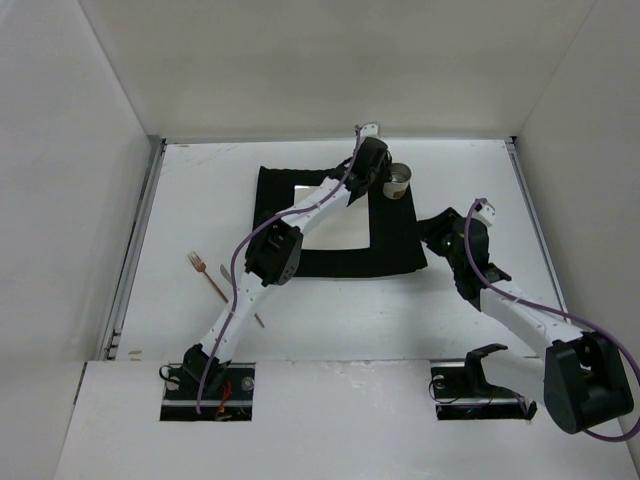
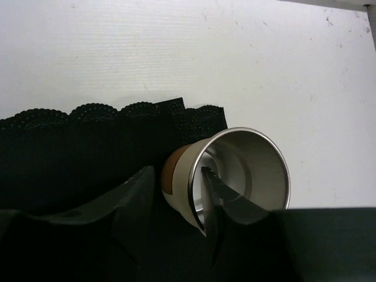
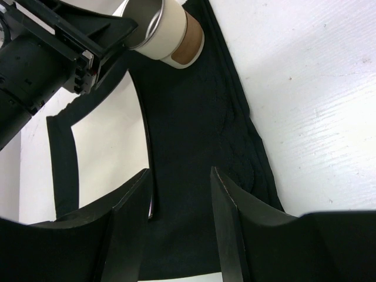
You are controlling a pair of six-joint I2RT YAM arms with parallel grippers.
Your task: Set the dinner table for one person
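A white cup with a brown base band and a steel inside (image 1: 398, 180) stands at the far right corner of the black mat (image 1: 395, 248) on the dinner table (image 1: 350, 330). My left gripper (image 1: 385, 178) is at the cup. In the left wrist view one finger is inside the cup (image 2: 247, 170) and the other is outside, with a gap to the wall; the left gripper (image 2: 176, 171) is open. My right gripper (image 3: 179, 170) is open and empty over the mat's right part (image 3: 194, 117), near the white square plate (image 1: 340, 228). No person is in view.
A copper-coloured fork (image 1: 207, 275) lies on the table left of the mat. A thin dark strip (image 3: 149, 164) lies along the plate's right edge (image 3: 106, 147). Metal rails (image 1: 135, 250) and white walls bound the table.
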